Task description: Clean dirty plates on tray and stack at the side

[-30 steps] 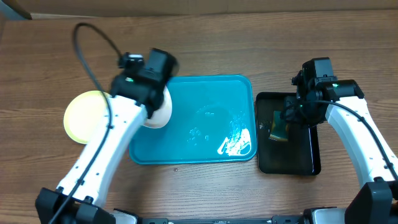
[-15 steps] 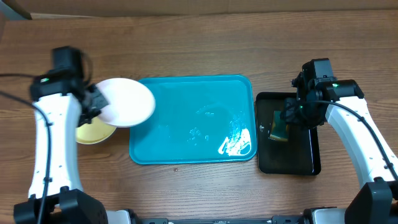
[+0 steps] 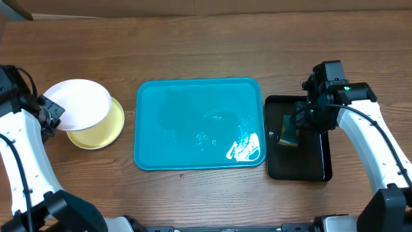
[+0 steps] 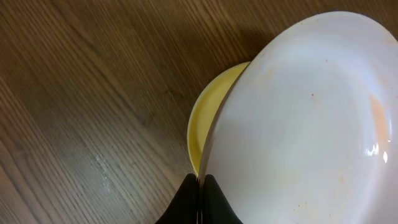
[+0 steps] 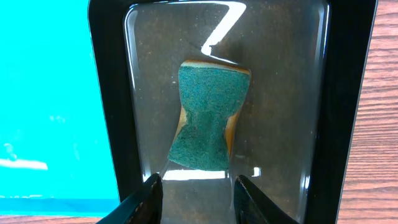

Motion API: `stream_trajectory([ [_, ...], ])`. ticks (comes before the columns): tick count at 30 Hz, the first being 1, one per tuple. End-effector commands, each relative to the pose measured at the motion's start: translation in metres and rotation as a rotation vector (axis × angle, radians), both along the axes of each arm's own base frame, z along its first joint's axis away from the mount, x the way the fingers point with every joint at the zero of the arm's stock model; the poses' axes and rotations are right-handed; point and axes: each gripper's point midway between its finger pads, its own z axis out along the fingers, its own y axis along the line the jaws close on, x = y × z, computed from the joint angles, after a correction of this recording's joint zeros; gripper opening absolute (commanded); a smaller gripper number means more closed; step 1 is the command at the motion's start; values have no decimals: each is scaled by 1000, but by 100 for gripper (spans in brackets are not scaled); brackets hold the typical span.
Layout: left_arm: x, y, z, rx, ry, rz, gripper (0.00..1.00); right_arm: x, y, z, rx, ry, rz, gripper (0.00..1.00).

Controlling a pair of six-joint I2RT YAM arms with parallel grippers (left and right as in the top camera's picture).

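Note:
My left gripper (image 4: pixel 201 180) is shut on the rim of a white plate (image 4: pixel 298 118), which shows faint orange specks. I hold it over a pale yellow plate (image 4: pixel 208 115) lying on the wood left of the tray. From overhead, the white plate (image 3: pixel 78 104) covers the upper left of the yellow plate (image 3: pixel 106 132), with the left gripper (image 3: pixel 51 113) at its left rim. The turquoise tray (image 3: pixel 193 122) holds no plates, only wet streaks. My right gripper (image 5: pixel 199 183) hangs open above the black tray, just short of a green sponge (image 5: pixel 208 118).
A narrow black tray (image 5: pixel 106 93) lies right of the turquoise one and holds the sponge (image 3: pixel 288 131). The right arm (image 3: pixel 360 122) reaches over it from the right. Bare wooden table (image 3: pixel 206 51) surrounds both trays.
The left arm swung left, carrying the white plate from the tray's left edge to over the yellow plate. The right arm and the sponge stayed still.

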Motion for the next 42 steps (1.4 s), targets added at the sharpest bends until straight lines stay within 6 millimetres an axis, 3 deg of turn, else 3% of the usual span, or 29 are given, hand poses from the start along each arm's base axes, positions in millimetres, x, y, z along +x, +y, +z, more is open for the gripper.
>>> stream_trajectory([
  [1, 2, 5, -16, -15, 42, 22, 4, 6, 2, 10, 13, -38, -3, 39],
  [11, 0, 10, -51, -47, 152, 28, 6, 6, 2, 10, 13, -38, -2, 39],
  [16, 1, 10, -53, -50, 154, 28, 23, 6, 2, 11, 13, -38, -2, 39],
  [20, 2, 7, -54, -66, 146, 15, 43, 6, 2, 11, 13, -38, -2, 39],
  [25, 14, -10, -55, -148, 99, -65, 50, 6, 2, 11, 14, -38, -3, 41],
  [27, 21, -23, -55, -205, 63, -125, 51, 6, 5, 11, 30, -37, 1, 47],
  [33, 61, -92, -44, -377, -96, -484, 55, 17, 32, 19, 161, -89, 46, 48],
  [36, 67, -122, -45, -366, -70, -625, 57, 31, 40, 25, 177, -154, 69, 52],
  [38, 66, -143, -47, -356, -22, -711, 63, 39, 42, 28, 179, -193, 76, 60],
  [39, 62, -151, -49, -347, 15, -728, 75, 41, 42, 30, 179, -204, 82, 63],
  [40, 58, -159, -51, -354, 45, -738, 99, 41, 42, 30, 174, -207, 99, 66],
  [41, 52, -170, -51, -376, 75, -748, 100, 41, 42, 31, 169, -207, 114, 70],
  [42, 45, -178, -52, -395, 103, -753, 100, 39, 41, 30, 167, -198, 117, 83],
])
